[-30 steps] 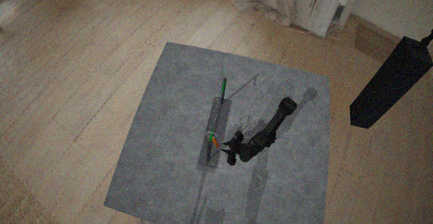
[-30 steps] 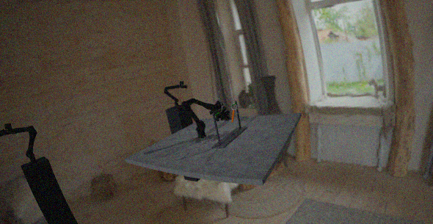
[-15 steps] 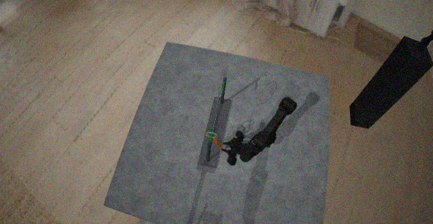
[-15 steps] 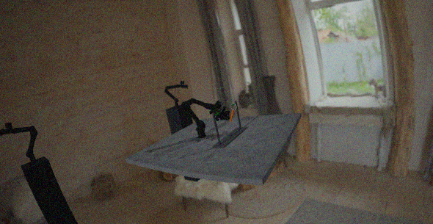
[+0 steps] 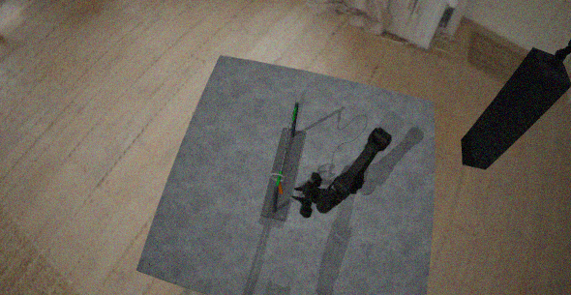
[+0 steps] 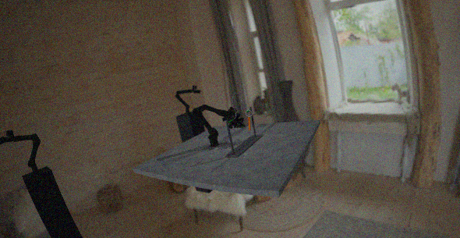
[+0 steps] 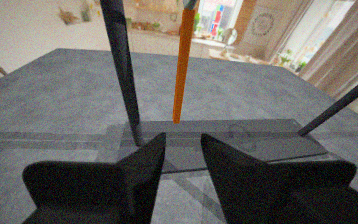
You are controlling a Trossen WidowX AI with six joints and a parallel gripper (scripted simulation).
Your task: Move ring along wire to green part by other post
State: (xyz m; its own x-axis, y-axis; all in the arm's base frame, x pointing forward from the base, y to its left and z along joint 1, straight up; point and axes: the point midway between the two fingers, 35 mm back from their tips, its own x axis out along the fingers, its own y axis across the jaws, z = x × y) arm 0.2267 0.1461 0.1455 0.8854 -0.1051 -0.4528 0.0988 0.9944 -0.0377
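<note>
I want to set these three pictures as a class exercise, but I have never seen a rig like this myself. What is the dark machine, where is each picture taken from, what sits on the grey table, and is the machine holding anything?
The dark machine is a jointed robot arm ending in a two-fingered hand. One picture looks down from above, one looks across the room from the side, and one is shot from the arm's wrist, so its two dark fingers fill the foreground.

On the grey table lies a long base plate with two posts carrying a wire whose ends are green. An orange handle hangs from a ring on that wire beside one post.

The hand holds nothing: its fingers stand apart, and the handle hangs free just beyond them.
</note>
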